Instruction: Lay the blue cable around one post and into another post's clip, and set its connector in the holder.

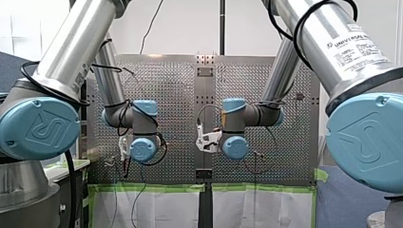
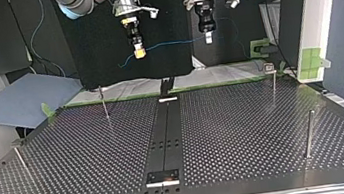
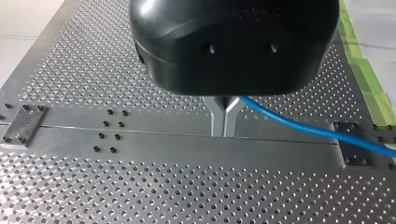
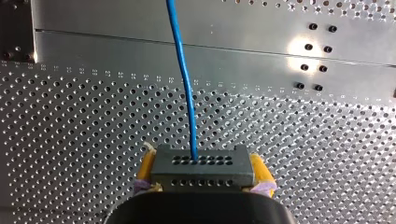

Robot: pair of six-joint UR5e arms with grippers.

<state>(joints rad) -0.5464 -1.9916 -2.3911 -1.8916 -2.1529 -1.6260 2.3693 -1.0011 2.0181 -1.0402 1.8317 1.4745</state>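
Blue thin cable [image 4: 184, 79] is hanging above perforated metal table [image 3: 116, 186] | right gripper [image 4: 202, 161] is clamping its dark grey connector block [image 4: 205, 173] | left gripper [image 3: 224, 130] is pinching cable | advice: lower both together, cable taut.

One camera looks over the counter [image 1: 161, 95] from behind us; another faces us. Wrist cameras, close behind left claw [image 3: 225, 122] and right claw [image 4: 201, 164], share its centre strip [image 3: 154, 140].

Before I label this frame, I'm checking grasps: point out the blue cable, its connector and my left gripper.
blue cable [image 4: 185, 79], right wrist view, its free run
connector [image 4: 203, 167], right wrist view, middle of its holed face
left gripper [image 3: 225, 133], left wrist view, between its fingertips
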